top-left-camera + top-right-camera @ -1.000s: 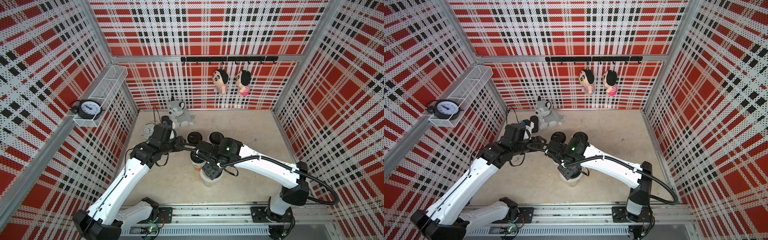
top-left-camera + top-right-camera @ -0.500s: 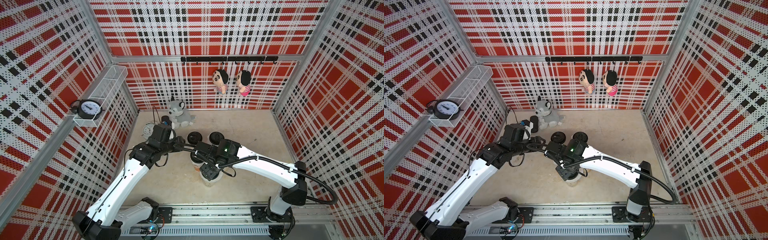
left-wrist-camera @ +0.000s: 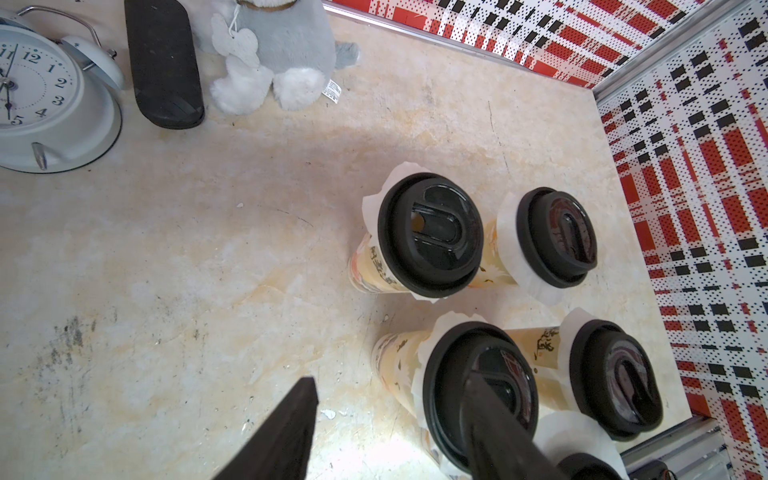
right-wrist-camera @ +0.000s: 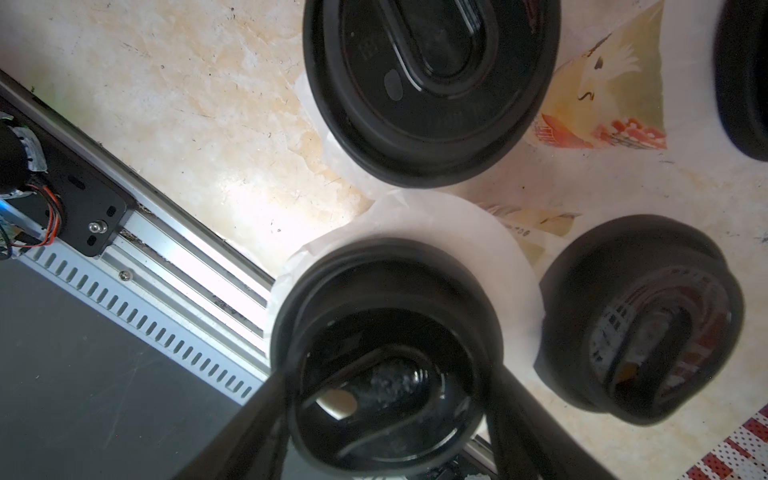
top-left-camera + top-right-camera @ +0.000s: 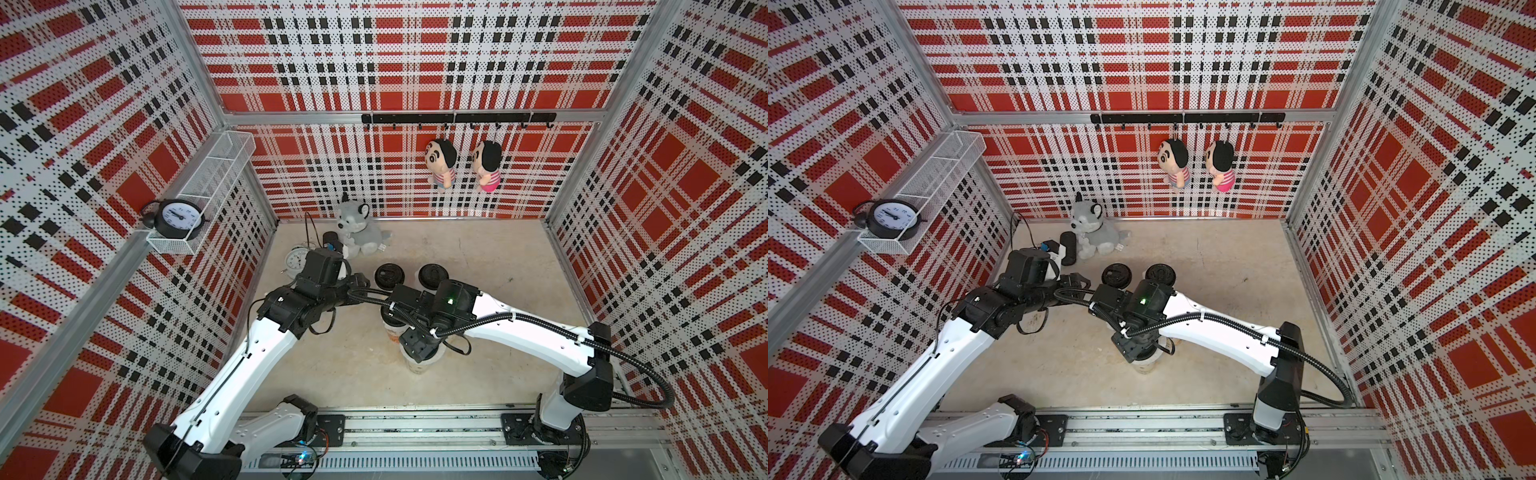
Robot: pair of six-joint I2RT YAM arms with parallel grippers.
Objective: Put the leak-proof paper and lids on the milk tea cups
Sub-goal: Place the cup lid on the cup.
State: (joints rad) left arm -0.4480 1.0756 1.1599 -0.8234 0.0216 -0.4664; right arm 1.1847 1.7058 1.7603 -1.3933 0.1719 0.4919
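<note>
Right wrist view settles it for you: your right fingers [image 4: 540, 428] are closed partway on a black lid [image 4: 382, 357], one on each side of its rim, directly above the last sheet of paper [image 4: 449, 237].

— And where do you have that sheet?

— Draped over the mouth of the near cup [image 5: 417, 368], its edge spilling out all round. The four other cups [image 3: 374, 266] stand just beyond it in a tight cluster. Each has paper trapped under its own lid, and you can see the white edges poking out in the left wrist view.

— Your left fingers [image 3: 282, 436]?

— Spread wide and empty, above the bench [image 3: 208, 249] at the left of the cluster. One of them crosses a lidded cup in that view, but you cannot tell whether it touches.

— How should you expect the paper to handle?

— By the look of it, it is very light, limp and slippery. A nudge from the lid could drag it off centre or crease it. If you must shift it, pinch the overhanging edge and not the middle, which has only the open mouth beneath. Bring the lid down level so it traps the sheet evenly. The cup looks tall with a narrow foot, so a sideways push may tip it.
</note>
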